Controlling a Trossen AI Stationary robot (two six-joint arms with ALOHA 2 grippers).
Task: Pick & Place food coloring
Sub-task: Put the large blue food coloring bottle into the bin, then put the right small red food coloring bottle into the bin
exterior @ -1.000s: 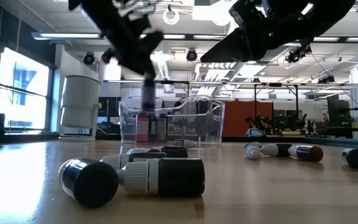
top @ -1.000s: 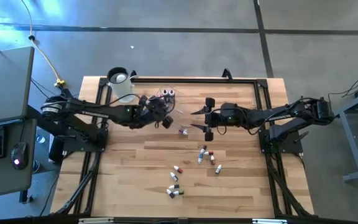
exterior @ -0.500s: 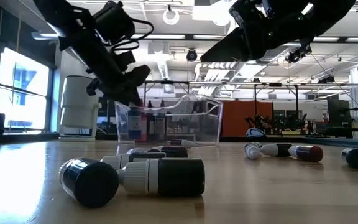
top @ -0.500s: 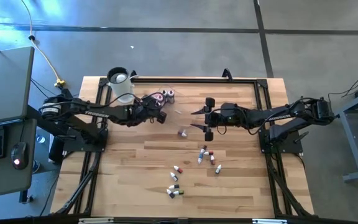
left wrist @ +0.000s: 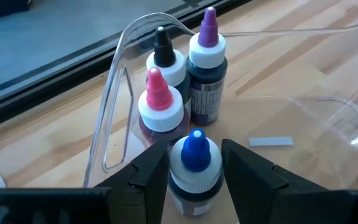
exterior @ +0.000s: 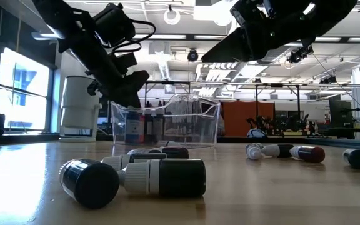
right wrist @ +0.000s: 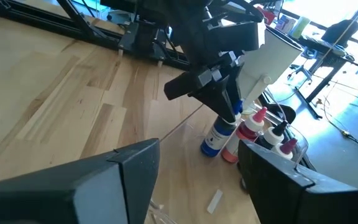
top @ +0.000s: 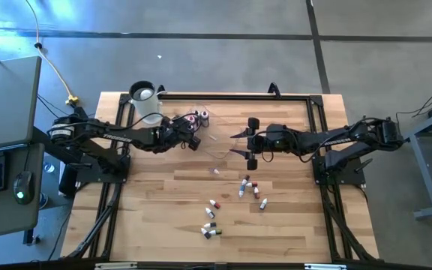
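A clear plastic tray [left wrist: 120, 56] at the table's far left holds three food coloring bottles standing upright, capped pink [left wrist: 157, 93], black [left wrist: 162, 46] and purple [left wrist: 208, 31]. A fourth, blue-capped bottle [left wrist: 194, 149] stands upright beside them. My left gripper [left wrist: 194, 167] is low in the tray [top: 210, 142], open, with one finger on each side of this bottle; I see no touch. My right gripper [top: 238, 144] hangs open above the table's middle, with nothing between its fingers. More food coloring bottles [top: 247, 186] lie loose on the wood.
A whitish cylindrical jug [top: 145, 101] stands at the far left corner to the left of the tray. Two scattered groups of small bottles lie toward the near edge, one [top: 252, 191] right of centre and one [top: 211, 225] nearer. A black frame rail [top: 231, 96] runs along the far edge.
My left gripper has come down with a bottle from above the tray into it, shifting a little toward the table's left edge; the bottle now stands on the tray floor. In the low view the tray has slid slightly leftward. My right arm has kept still.
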